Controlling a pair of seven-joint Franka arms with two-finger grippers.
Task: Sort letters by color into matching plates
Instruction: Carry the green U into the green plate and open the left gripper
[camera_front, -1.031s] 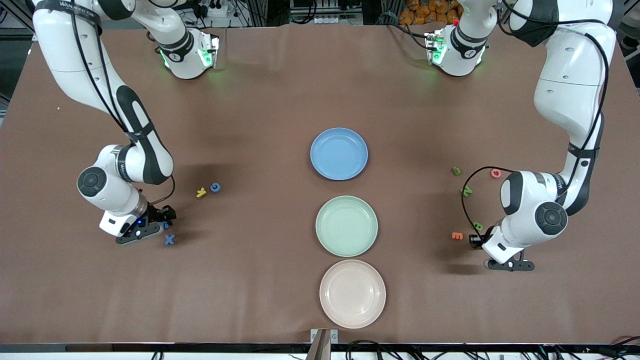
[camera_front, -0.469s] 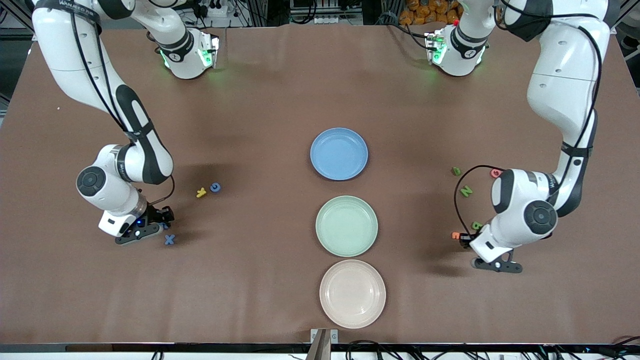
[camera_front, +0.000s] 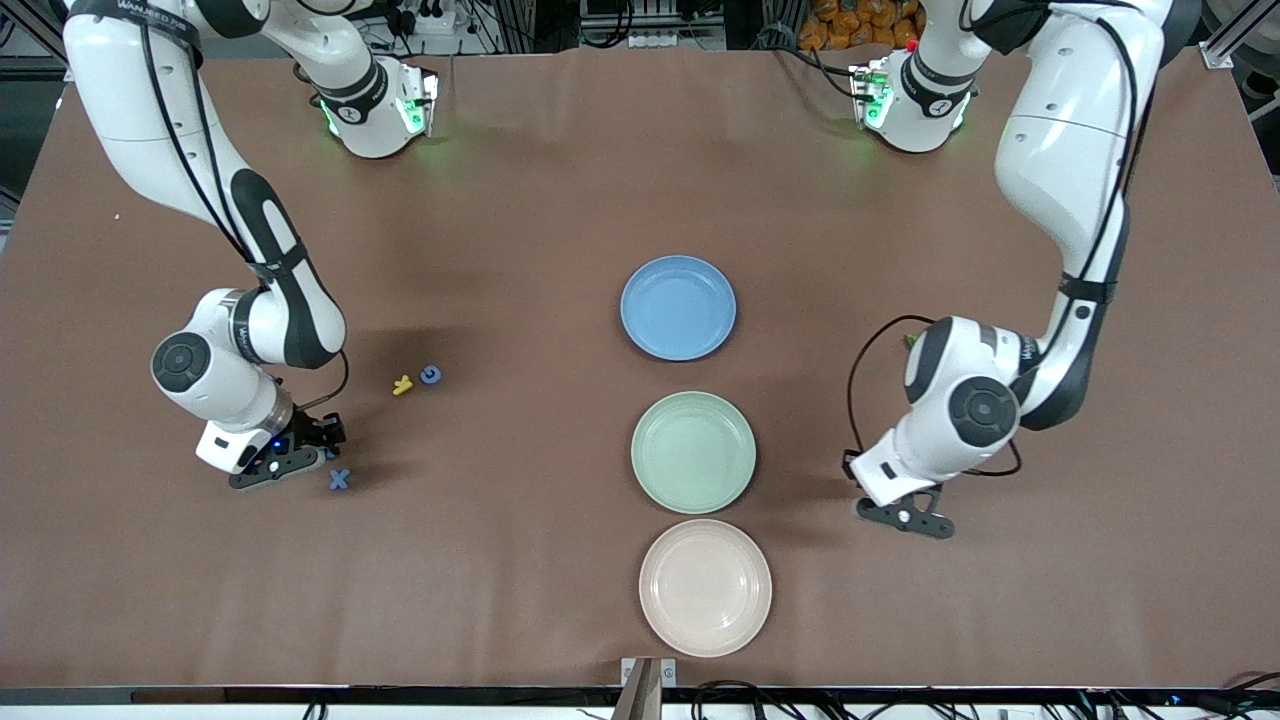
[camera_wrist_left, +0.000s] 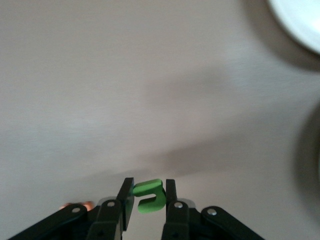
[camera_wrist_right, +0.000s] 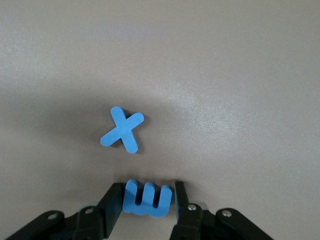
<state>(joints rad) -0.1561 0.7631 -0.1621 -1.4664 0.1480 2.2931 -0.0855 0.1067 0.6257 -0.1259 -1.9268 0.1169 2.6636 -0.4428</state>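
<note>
My right gripper (camera_front: 322, 441) is low on the table toward the right arm's end, its fingers closing on a blue comb-shaped letter (camera_wrist_right: 148, 200) that lies on the table. A blue X (camera_front: 339, 479) lies just beside it, also visible as the blue X (camera_wrist_right: 122, 131) in the right wrist view. My left gripper (camera_wrist_left: 148, 187) is shut on a green letter (camera_wrist_left: 149, 196) and holds it off the table. In the front view the left gripper (camera_front: 852, 468) hangs over bare table beside the green plate (camera_front: 693, 452). The blue plate (camera_front: 678, 307) sits farther from the camera.
A cream plate (camera_front: 705, 587) lies nearest the camera. A round blue letter (camera_front: 431, 375) and a yellow letter (camera_front: 402, 385) lie between the right arm and the plates. One green letter (camera_front: 911, 340) peeks out beside the left arm, which covers the table under it.
The left arm has swung from the letters at its end toward the plates, carrying the green letter. The right gripper's fingers have closed in on the blue letter.
</note>
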